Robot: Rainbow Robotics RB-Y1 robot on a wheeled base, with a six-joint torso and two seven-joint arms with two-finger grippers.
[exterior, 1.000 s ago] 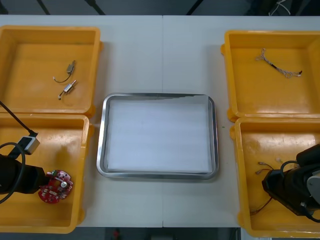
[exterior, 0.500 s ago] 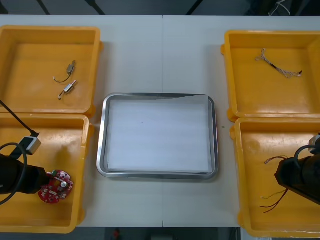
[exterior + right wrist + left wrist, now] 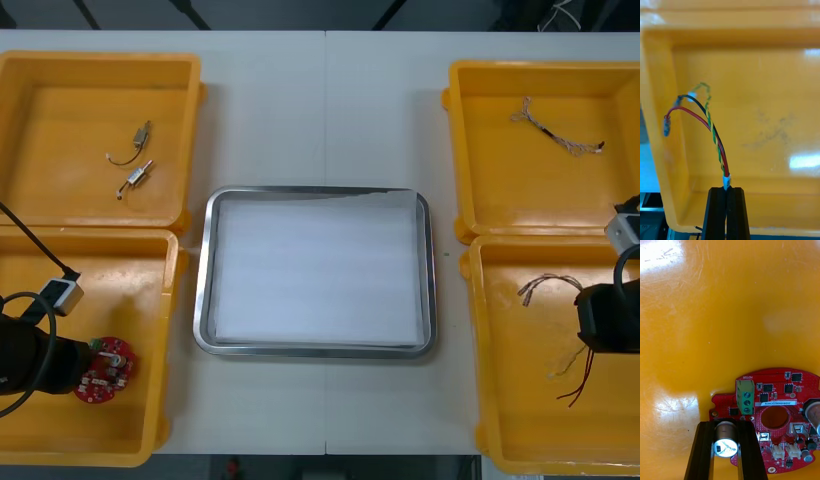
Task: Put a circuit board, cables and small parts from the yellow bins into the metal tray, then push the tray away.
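In the near left yellow bin [image 3: 165,300], my left gripper [image 3: 726,445] is closing on the silver cylindrical part of the round red circuit board [image 3: 777,416]. In the front view the circuit board [image 3: 103,373] sticks out from the left gripper [image 3: 85,358]. My right gripper [image 3: 727,193] is shut on the white-sleeved middle of a red and yellow cable [image 3: 711,129], which hangs over the near right bin [image 3: 763,112]. From the front, the cable's ends [image 3: 546,285] trail on both sides of the right gripper [image 3: 603,322].
The metal tray [image 3: 204,270], white inside, lies between the bins. The far left bin [image 3: 100,65] holds two small metal parts [image 3: 141,134] [image 3: 136,177]. A thin twisted cable [image 3: 556,135] lies in the far right bin [image 3: 455,150].
My left gripper is closing on the circuit board, which shifted slightly to the left. The right gripper has moved toward the far side of its bin with the cable in it.
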